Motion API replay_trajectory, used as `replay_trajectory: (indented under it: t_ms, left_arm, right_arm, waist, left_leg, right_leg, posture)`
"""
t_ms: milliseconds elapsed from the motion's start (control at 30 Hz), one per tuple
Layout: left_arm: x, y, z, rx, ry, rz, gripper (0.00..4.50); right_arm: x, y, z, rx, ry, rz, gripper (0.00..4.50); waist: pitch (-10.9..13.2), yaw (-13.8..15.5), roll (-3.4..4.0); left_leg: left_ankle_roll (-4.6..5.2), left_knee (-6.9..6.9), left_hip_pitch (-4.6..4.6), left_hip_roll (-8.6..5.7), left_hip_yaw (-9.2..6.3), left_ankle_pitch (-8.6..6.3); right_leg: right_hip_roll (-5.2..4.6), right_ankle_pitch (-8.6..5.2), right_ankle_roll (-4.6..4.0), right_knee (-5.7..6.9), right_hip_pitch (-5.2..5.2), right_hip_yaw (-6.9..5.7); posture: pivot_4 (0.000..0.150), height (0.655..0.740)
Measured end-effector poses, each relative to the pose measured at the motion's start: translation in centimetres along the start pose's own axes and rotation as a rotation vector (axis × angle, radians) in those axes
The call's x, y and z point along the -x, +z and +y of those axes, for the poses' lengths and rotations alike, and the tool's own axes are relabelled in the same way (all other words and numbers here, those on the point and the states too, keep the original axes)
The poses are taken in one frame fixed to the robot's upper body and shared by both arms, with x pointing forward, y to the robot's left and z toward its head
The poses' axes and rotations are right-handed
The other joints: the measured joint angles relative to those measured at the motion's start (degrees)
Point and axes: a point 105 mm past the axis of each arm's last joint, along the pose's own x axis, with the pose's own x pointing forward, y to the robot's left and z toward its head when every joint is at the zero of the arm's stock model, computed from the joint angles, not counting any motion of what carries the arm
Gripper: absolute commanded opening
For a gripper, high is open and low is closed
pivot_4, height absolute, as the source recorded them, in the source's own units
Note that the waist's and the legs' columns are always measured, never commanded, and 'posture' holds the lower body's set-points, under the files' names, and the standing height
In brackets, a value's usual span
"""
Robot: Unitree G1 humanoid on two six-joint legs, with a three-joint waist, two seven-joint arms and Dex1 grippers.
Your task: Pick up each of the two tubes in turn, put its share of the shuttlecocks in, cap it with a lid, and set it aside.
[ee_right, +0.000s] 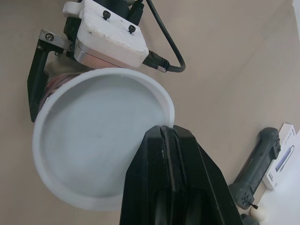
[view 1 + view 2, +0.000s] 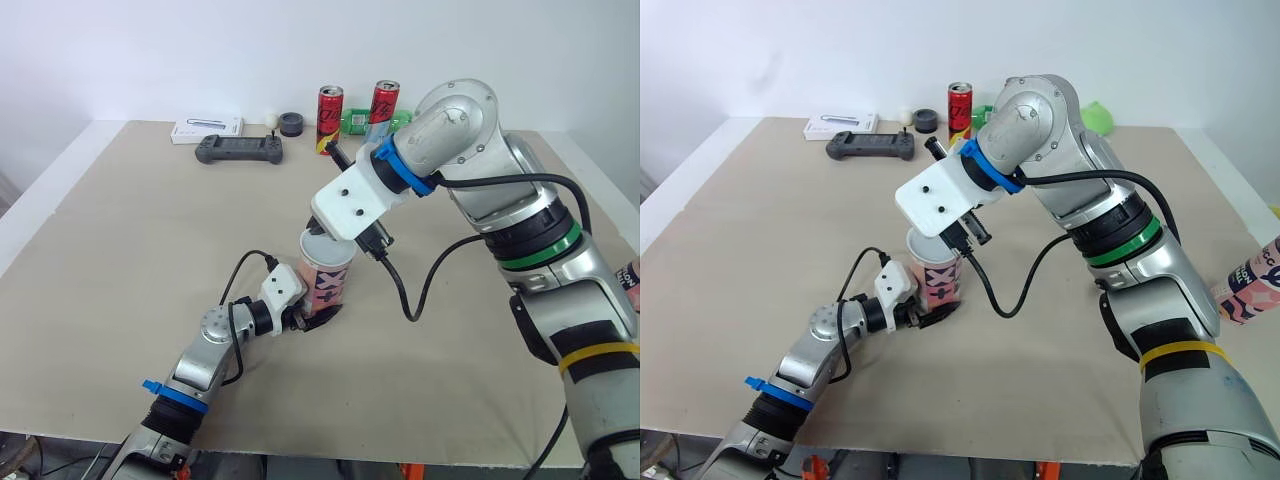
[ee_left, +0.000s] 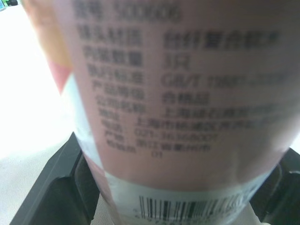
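tube (image 3: 178,93): print blurred, seemingly a product label; both ends cut off.
lid (image 1: 93,140): part of rim hidden behind right pincer (image 1: 166,130).
second tube (image 2: 1250,288): cut by picture's edge.

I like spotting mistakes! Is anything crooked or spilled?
Nothing spilled or broken. The tube stands upright in the left gripper, and the right gripper pinches the white lid over its top. A second tube stands upright at the right edge of the table.
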Motion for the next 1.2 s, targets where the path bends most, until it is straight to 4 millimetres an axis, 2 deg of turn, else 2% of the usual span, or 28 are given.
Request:
replay_trajectory:
  t_ms: [100, 133, 200, 300, 433, 467, 633, 733, 767, 800, 833, 933, 1000, 1200]
  left_arm:
    - [0.0, 0.0, 0.0, 0.0, 0.0, 0.0, 3.63]
    - [0.0, 0.0, 0.0, 0.0, 0.0, 0.0, 3.63]
    - [0.0, 0.0, 0.0, 0.001, 0.002, 0.0, 3.63]
    - [0.1, 0.0, 0.1, 0.003, 0.005, 0.0, 3.63]
    - [0.1, -0.1, 0.1, 0.004, 0.008, 0.001, 3.63]
    - [0.1, -0.1, 0.1, 0.004, 0.008, 0.001, 3.63]
    - [0.1, 0.0, 0.1, 0.003, 0.009, -0.001, 3.63]
    - [0.1, 0.0, 0.0, 0.003, 0.009, -0.002, 3.63]
    - [0.1, 0.0, 0.0, 0.003, 0.009, -0.002, 3.63]
    - [0.1, 0.0, 0.0, 0.003, 0.01, -0.001, 3.63]
    - [0.1, 0.0, 0.0, 0.003, 0.01, -0.001, 3.63]
    - [0.1, 0.0, 0.0, 0.003, 0.012, -0.001, 3.63]
    - [0.2, 0.0, 0.1, 0.003, 0.016, -0.001, 3.63]
    - [0.2, -0.1, 0.2, 0.004, 0.017, 0.0, 3.63]
  right_arm:
    - [0.0, 0.0, 0.0, 0.006, -0.001, 0.001, 0.05]
    - [0.0, 0.0, 0.0, 0.007, -0.001, 0.001, 0.33]
    - [0.0, 0.0, 0.0, 0.009, -0.002, 0.001, 1.02]
    - [-0.1, 0.1, -0.1, 0.013, -0.005, -0.009, 2.44]
    - [0.0, 0.3, -0.6, 0.015, -0.02, -0.015, 3.97]
    - [0.1, 0.3, -0.8, 0.015, -0.024, -0.015, 4.48]
    - [1.1, 0.3, -2.1, -0.033, -0.068, -0.046, 4.48]
    - [2.7, 0.8, -2.9, -0.058, -0.115, -0.09, 3.6]
    - [3.1, 0.9, -3.0, -0.066, -0.122, -0.097, 3.0]
    - [3.3, 0.9, -2.9, -0.077, -0.124, -0.106, 2.71]
    - [3.5, 0.8, -2.7, -0.093, -0.122, -0.112, 2.2]
    - [3.4, 0.0, -1.4, -0.145, -0.1, -0.12, 0.76]
    - [2.0, -0.6, 0.4, -0.205, -0.043, -0.136, 0.08]
    - [-0.3, -0.8, 1.9, -0.246, 0.023, -0.152, 0.08]
  waist:
    - [0.0, 0.0, 0.0]
    - [0.0, 0.0, 0.0]
    - [0.0, 0.0, 0.0]
    - [0.0, 0.0, 0.0]
    - [0.0, 0.0, 0.0]
    - [0.0, 0.0, 0.0]
    - [0.0, 0.0, 0.01]
    - [0.0, 0.0, 0.01]
    - [0.0, 0.0, 0.01]
    - [0.0, 0.0, 0.0]
    - [0.0, 0.0, 0.0]
    - [0.0, 0.0, -0.01]
    - [0.0, 0.0, 0.02]
    - [0.0, 0.0, 0.04]
  left_leg:
    - [0.0, 0.0, 0.0, 0.0, 0.0, 0.0]
    - [0.0, 0.0, 0.0, 0.0, 0.0, 0.0]
    - [0.0, 0.0, 0.0, 0.0, 0.0, 0.0]
    - [0.0, 0.0, 0.02, 0.0, 0.0, 0.0]
    - [0.0, 0.0, 0.04, 0.01, 0.01, 0.0]
    - [0.0, 0.0, 0.05, 0.01, 0.0, 0.0]
    - [0.0, 0.0, 0.02, 0.01, 0.01, 0.0]
    - [-0.01, -0.02, 0.01, 0.01, -0.01, -0.01]
    - [-0.01, -0.02, 0.01, 0.01, -0.01, -0.01]
    - [-0.01, -0.01, 0.02, 0.01, -0.01, -0.01]
    - [-0.01, -0.01, 0.01, 0.01, 0.0, -0.01]
    - [-0.01, 0.0, 0.02, 0.01, 0.0, -0.01]
    - [-0.01, 0.0, 0.02, 0.01, 0.02, -0.01]
    - [-0.01, 0.01, 0.03, 0.01, 0.01, 0.0]
  right_leg:
    - [0.0, 0.0, 0.0, 0.0, 0.0, 0.0]
    - [0.0, 0.0, 0.0, 0.0, 0.0, 0.0]
    - [0.0, 0.0, 0.0, 0.0, 0.0, 0.0]
    - [0.0, 0.01, 0.0, 0.0, 0.0, 0.0]
    - [0.01, 0.02, 0.0, 0.01, 0.01, 0.0]
    - [0.01, 0.01, 0.0, 0.01, 0.01, 0.0]
    - [0.0, 0.02, -0.01, 0.0, 0.0, 0.0]
    - [0.0, -0.01, -0.05, 0.0, 0.0, -0.02]
    - [0.0, -0.01, -0.05, 0.0, 0.0, -0.01]
    - [0.0, -0.01, -0.05, 0.0, 0.01, -0.02]
    - [0.0, -0.03, -0.08, 0.0, 0.0, -0.01]
    - [0.0, -0.14, -0.26, 0.0, 0.01, -0.01]
    - [0.0, -0.13, -0.24, 0.01, 0.0, 0.01]
    - [0.01, 0.01, 0.0, 0.01, 0.01, 0.0]
  posture:
    - [0.15, 0.74]
    - [0.15, 0.74]
    - [0.15, 0.74]
    - [0.15, 0.74]
    - [0.15, 0.74]
    - [0.15, 0.74]
    - [0.15, 0.74]
    - [0.15, 0.74]
    - [0.15, 0.74]
    - [0.15, 0.74]
    - [0.15, 0.74]
    - [0.15, 0.74]
    - [0.15, 0.74]
    - [0.15, 0.74]
